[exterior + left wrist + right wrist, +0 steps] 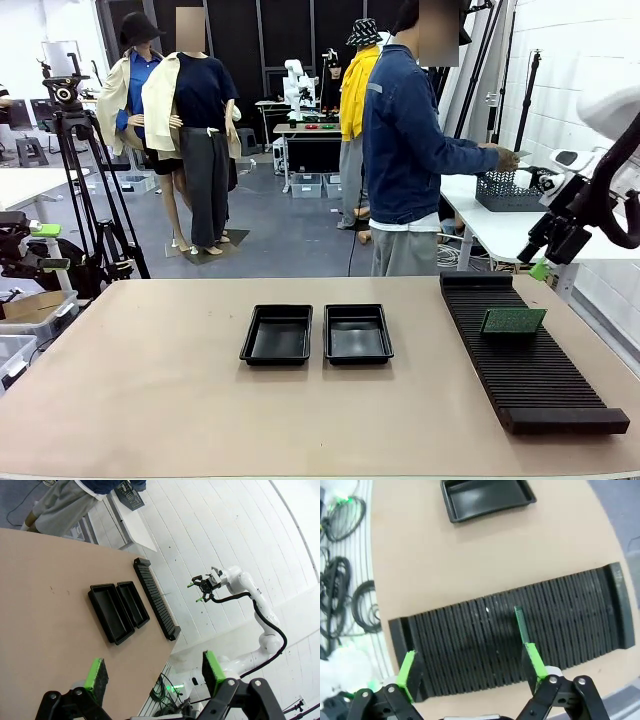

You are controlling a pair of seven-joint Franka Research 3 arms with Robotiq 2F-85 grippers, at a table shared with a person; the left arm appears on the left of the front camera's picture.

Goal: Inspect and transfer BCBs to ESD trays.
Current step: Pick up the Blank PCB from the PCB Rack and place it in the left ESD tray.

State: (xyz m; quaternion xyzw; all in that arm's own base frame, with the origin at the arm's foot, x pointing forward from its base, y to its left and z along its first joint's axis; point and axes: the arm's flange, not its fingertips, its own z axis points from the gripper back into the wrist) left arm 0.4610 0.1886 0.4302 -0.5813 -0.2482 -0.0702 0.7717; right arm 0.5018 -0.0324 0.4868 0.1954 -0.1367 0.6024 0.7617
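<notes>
Bright, even indoor light casts soft shadows; wrist views bend at edges, perhaps slightly blurred.

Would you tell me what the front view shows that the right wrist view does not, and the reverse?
Front view adds the person at the far side, and the left tray. Right wrist view adds cables lying beyond the table. Both have the rack, the green board standing in it, the right tray and the open right gripper.
</notes>
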